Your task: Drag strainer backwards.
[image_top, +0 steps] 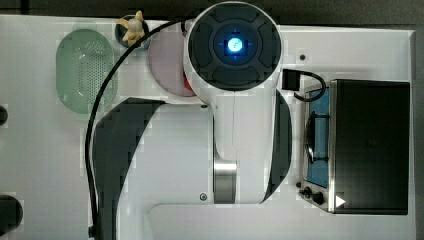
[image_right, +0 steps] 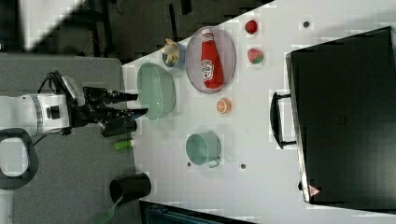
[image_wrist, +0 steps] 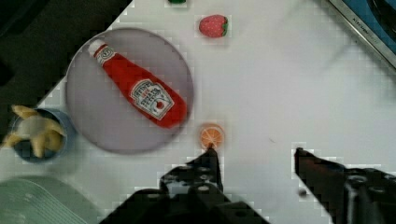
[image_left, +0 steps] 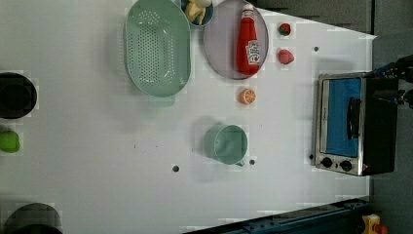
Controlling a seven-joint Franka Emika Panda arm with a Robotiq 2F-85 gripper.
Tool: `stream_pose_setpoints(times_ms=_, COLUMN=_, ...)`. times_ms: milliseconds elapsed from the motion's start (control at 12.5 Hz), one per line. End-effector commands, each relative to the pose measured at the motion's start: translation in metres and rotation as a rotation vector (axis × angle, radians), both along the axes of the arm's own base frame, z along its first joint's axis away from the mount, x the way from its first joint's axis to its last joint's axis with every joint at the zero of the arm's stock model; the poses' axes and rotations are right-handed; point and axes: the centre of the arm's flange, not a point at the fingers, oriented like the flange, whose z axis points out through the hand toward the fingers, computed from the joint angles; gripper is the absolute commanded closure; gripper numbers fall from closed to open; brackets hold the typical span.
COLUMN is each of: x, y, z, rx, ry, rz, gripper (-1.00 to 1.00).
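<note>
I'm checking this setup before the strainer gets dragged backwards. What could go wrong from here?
The pincer hangs open and holds nothing, so it may seat badly on the strainer and slip off its wide rim. In the left view the blue cup with the banana sits right against the strainer's rim, so a drag might bump or tip it. The plate carrying the ketchup bottle lies just beyond and could be nudged too.

A red ketchup bottle [image_left: 249, 43] lies on a grey plate [image_left: 221, 48] on the white tabletop [image_left: 97, 161], with two strawberries [image_left: 286, 56] and an orange slice [image_left: 247, 96] close by. A teal-green mug [image_left: 229, 144] stands apart, a toaster oven [image_left: 353, 125] at the left view's right.
</note>
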Motion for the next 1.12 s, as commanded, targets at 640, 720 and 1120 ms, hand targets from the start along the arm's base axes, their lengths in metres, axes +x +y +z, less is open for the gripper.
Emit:
stream_pose_setpoints(times_ms=640, x=-0.017, y=0.109, z=0.033, rx=0.031, ry=-0.126, rz=0.03, gripper=-1.0)
stream_pose_setpoints(times_ms=720, x=-0.006, y=0.133, z=0.018, rx=0.049, ry=-0.136, rz=-0.008, gripper=-1.0)
stream_pose_setpoints(times_ms=1120, x=0.032, y=0.257, z=-0.079, rx=0.189, ry=-0.111, rz=-0.276, gripper=-1.0)
